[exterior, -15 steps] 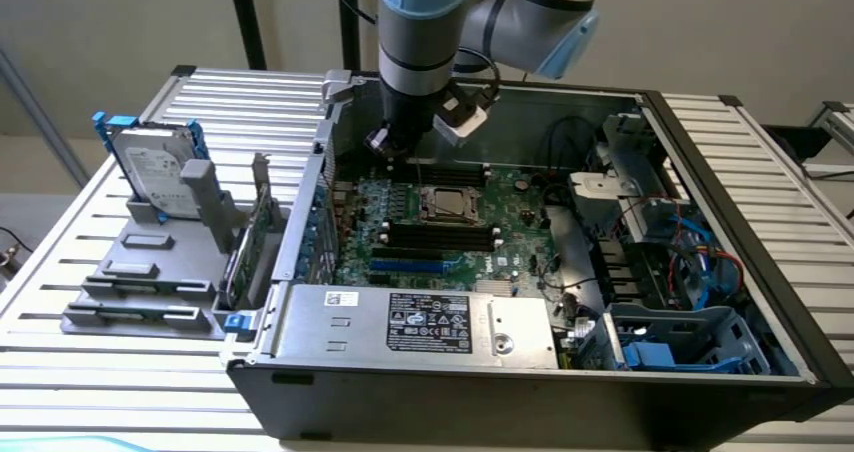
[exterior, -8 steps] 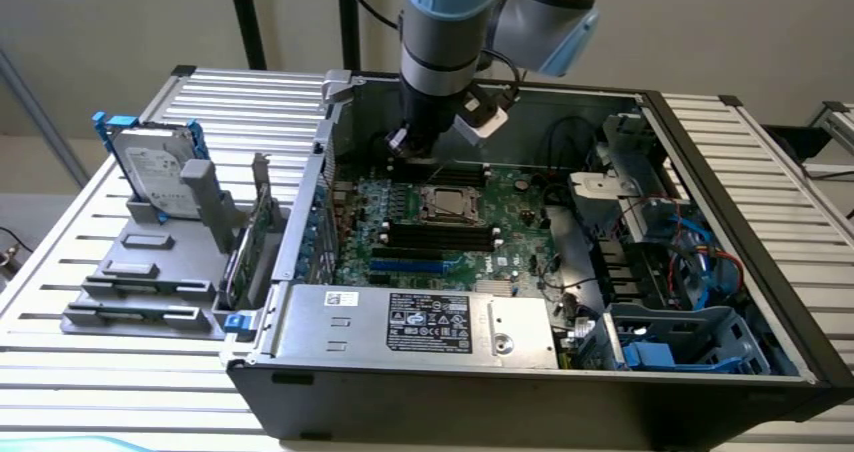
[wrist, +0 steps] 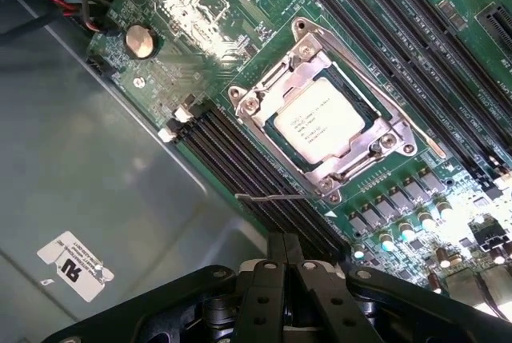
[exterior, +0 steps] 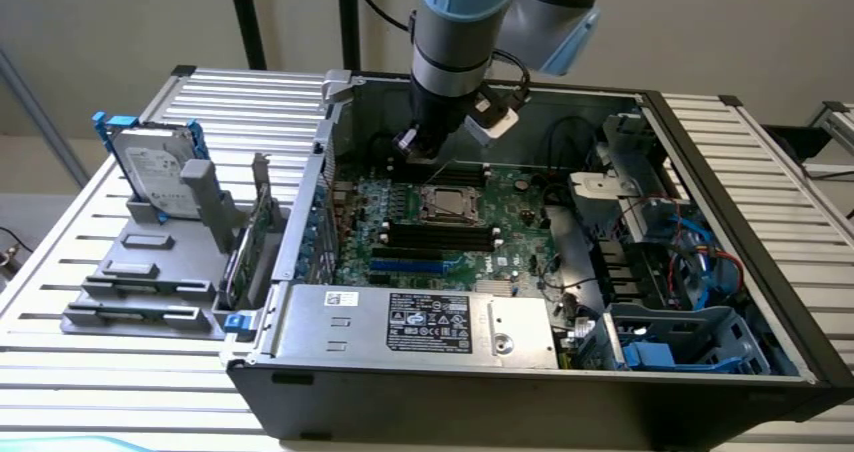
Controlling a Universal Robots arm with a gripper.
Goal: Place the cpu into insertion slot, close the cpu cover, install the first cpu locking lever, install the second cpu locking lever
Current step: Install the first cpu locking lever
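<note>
Motherboard (exterior: 521,240): green, lying flat inside the open case.
Computer case (exterior: 534,404): black, lid off, walls all around the motherboard.
Power supply (exterior: 400,322): silver box with a black label, just beside the motherboard's near edge.
Memory slots (wrist: 264,175): black rows on the motherboard.
Coin battery (wrist: 139,41): silver disc on the motherboard, near its edge.
Drive cage (exterior: 681,342): blue, to the exterior view's right of the motherboard.
Hard drive (exterior: 154,167): upright in a grey rack (exterior: 147,272), well apart from the motherboard, to the exterior view's left.

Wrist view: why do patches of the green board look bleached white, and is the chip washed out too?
Wrist view: light glares off the motherboard in bright patches, while the cpu looks evenly lit; exterior view: the board lies dimmer inside the case.
</note>
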